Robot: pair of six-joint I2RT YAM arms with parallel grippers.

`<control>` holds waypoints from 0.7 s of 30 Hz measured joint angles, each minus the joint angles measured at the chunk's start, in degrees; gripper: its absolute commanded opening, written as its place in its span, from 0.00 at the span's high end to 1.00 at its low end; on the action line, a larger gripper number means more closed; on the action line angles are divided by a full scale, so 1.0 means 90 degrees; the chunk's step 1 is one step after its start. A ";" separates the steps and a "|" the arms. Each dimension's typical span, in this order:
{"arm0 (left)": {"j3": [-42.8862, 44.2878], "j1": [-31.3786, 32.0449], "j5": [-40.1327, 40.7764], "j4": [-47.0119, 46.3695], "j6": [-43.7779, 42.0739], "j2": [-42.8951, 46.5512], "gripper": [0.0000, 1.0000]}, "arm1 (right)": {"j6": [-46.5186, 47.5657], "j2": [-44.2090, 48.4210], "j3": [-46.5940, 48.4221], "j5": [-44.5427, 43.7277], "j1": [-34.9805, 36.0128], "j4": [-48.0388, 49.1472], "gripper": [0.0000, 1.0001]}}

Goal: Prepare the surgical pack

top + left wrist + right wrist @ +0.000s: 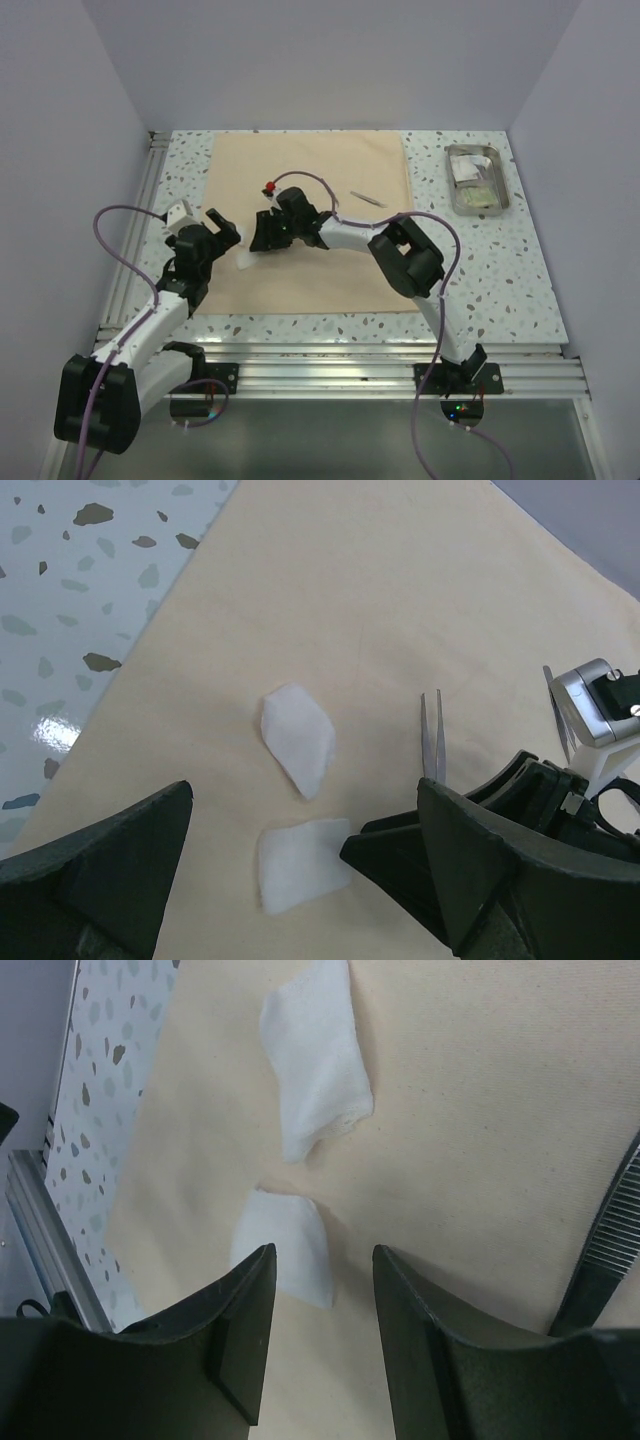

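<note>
Left wrist — two white gauze pieces (297,738) lie apart on tan cloth (400,600).

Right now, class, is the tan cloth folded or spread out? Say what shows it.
Spread out: the tan cloth lies flat as one open square, visible edges unfolded, two white pads on top.

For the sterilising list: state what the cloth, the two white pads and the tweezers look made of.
The cloth looks like tan woven fabric, matte, with a fine weave visible up close. The pads are probably gauze or a nonwoven: white, soft, with fuzzy and uneven edges. The tweezers are bare metal, likely steel, judging by the grey sheen on their thin prongs.
</note>
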State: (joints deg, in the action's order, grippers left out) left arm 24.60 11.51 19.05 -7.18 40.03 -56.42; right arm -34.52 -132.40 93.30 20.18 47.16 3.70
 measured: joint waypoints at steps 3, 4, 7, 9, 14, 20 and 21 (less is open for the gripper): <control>0.0000 0.0000 -0.0005 0.0000 0.0000 0.0005 0.02 | 0.0005 -0.0061 0.0102 0.0019 0.0024 -0.0029 0.53; 0.0000 -0.0002 -0.0012 0.0000 -0.0002 0.0005 0.02 | 0.0010 -0.0075 0.0134 0.0019 0.0036 -0.0039 0.53; 0.0000 -0.0005 -0.0024 0.0000 -0.0005 0.0005 0.02 | 0.0010 -0.0117 0.0172 0.0034 0.0100 -0.0039 0.55; 0.0000 -0.0012 -0.0036 0.0000 -0.0007 0.0005 0.02 | 0.0007 -0.0134 0.0180 0.0039 0.0141 -0.0022 0.56; 0.0000 -0.0015 -0.0063 0.0000 -0.0010 0.0002 0.02 | -0.0027 -0.0160 0.0180 0.0063 0.0206 0.0002 0.63; 0.0000 -0.0015 -0.0085 0.0000 -0.0015 0.0002 0.02 | -0.0155 -0.0289 0.0209 0.0231 0.0216 0.0097 0.79; 0.0000 -0.0015 -0.0087 0.0000 -0.0015 0.0002 0.02 | -0.0170 -0.0308 0.0223 0.0243 0.0216 0.0117 0.86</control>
State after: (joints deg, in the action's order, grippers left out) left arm 24.60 11.38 18.26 -7.18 39.90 -56.40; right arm -36.05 -135.17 95.31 22.37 49.10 4.75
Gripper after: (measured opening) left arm 0.977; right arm 0.230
